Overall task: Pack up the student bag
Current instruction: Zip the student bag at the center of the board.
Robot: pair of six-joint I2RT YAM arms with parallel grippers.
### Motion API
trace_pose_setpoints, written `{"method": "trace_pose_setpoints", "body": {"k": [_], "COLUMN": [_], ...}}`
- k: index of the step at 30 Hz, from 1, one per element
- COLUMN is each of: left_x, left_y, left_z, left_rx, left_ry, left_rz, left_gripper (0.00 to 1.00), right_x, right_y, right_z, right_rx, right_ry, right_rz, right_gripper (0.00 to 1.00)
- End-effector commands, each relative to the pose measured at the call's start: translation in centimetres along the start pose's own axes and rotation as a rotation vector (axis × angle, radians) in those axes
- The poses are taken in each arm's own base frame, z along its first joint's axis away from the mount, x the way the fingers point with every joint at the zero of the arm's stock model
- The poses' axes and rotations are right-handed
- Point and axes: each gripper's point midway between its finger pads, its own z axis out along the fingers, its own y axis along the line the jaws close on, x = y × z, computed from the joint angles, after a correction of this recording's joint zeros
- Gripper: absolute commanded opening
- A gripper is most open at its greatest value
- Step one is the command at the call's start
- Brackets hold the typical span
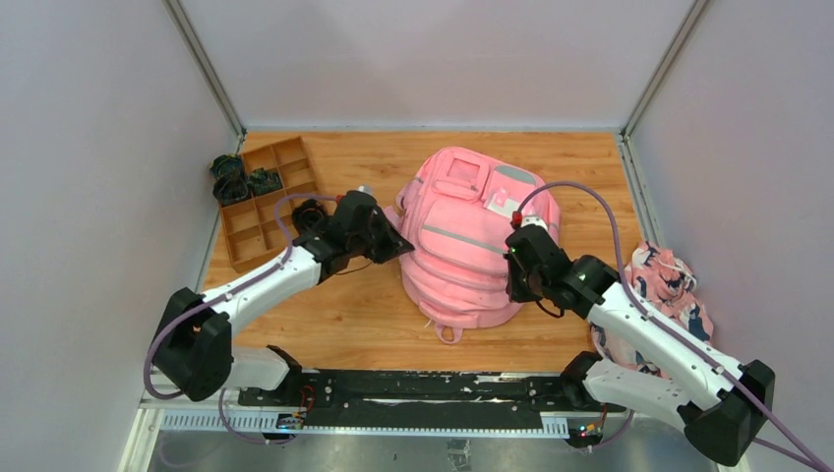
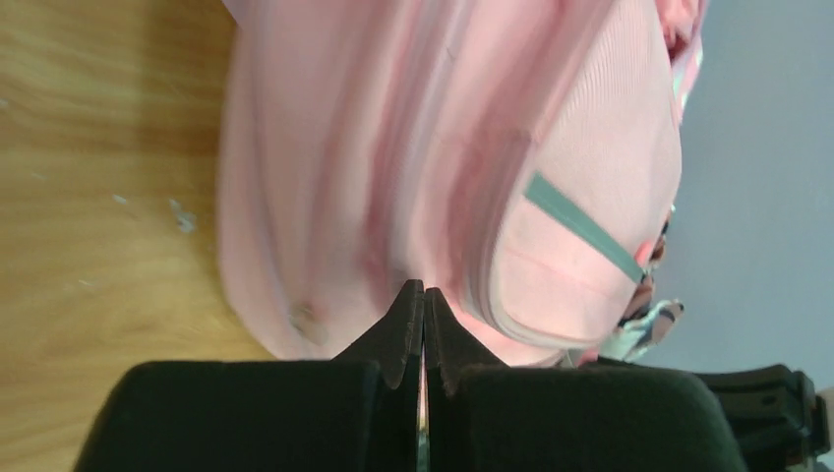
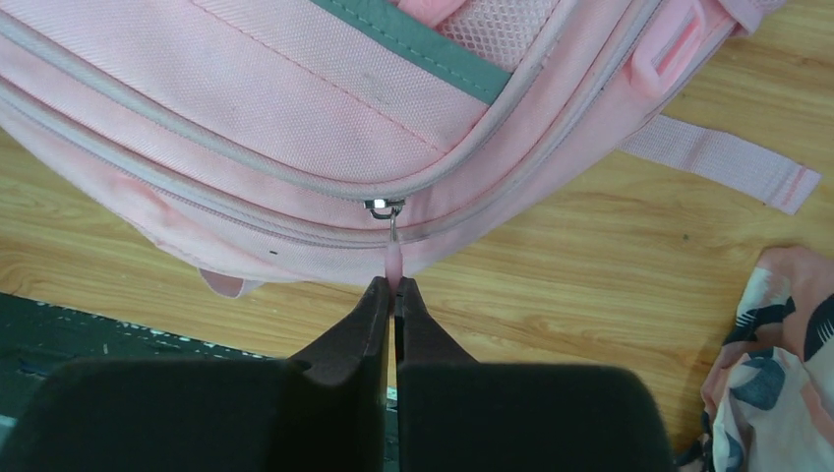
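Note:
The student bag [image 1: 472, 246], a pink backpack with grey trim, lies on the wooden table between my arms. My left gripper [image 1: 398, 241] is at the bag's left side. In the left wrist view its jaws [image 2: 424, 290] are shut, the tips free in front of the bag's edge. My right gripper [image 1: 513, 280] is at the bag's near right edge. In the right wrist view it [image 3: 393, 285] is shut on the pink zipper pull [image 3: 393, 258], which hangs from the metal slider [image 3: 385, 207] on the bag [image 3: 246, 108].
A pink-and-navy floral cloth [image 1: 669, 285] lies at the right wall, also seen in the right wrist view [image 3: 777, 374]. A wooden compartment tray [image 1: 258, 197] with dark items [image 1: 231, 177] stands at the back left. Grey walls enclose the table.

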Motion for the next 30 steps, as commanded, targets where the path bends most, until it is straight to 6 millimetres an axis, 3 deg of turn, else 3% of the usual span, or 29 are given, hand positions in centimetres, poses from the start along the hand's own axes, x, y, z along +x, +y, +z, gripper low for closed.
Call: {"method": "trace_pose_setpoints", "body": {"k": [1,4,9,12,15,17,23,30], "left_x": [-3.4,-4.1,-2.4,-1.3,0.2,1.7,5.4,5.2], "left_y": [2.5,2.1,-0.8,-2.9,-4.4,-4.6,-6.2,-5.4], "left_z": [-1.1,-1.9,-3.0,-3.9,-4.0,-2.7,0.3,2.9], "left_rx": [-0.021,-0.008,-0.023,0.046,0.097,0.119,0.099,0.063], "left_ry": [-0.037,-0.005,-0.047,-0.1,-0.128,-0.089,0.05,0.056], "left_rz": [0.081,0.138,0.183,0.097,0.046,-0.007,-0.01,-0.09], "left_gripper": [0.0,0.0,0.01,0.14,0.37,0.47,0.53,0.57], "right_x": [2.2,2.1,1.6,1.1,0.8,0.6,0.8,1.4], "right_y": [-3.7,-2.8,-1.5,-1.2,-0.6,-0.4,-0.8,-0.9], "right_z": [0.2,0.4,0.6,0.7,0.8,0.8,0.8,0.6], "right_rx": [0.156,0.11,0.047,0.048,0.035,0.03,0.047,0.041], "right_ry": [0.044,0.051,0.047,0.047,0.054,0.06,0.049,0.058], "right_rz": [-0.012,-0.019,-0.012,-0.001,0.003,0.007,0.03,0.039], "right_gripper": [0.0,0.0,0.0,0.0,0.0,0.0,0.0,0.0]}}
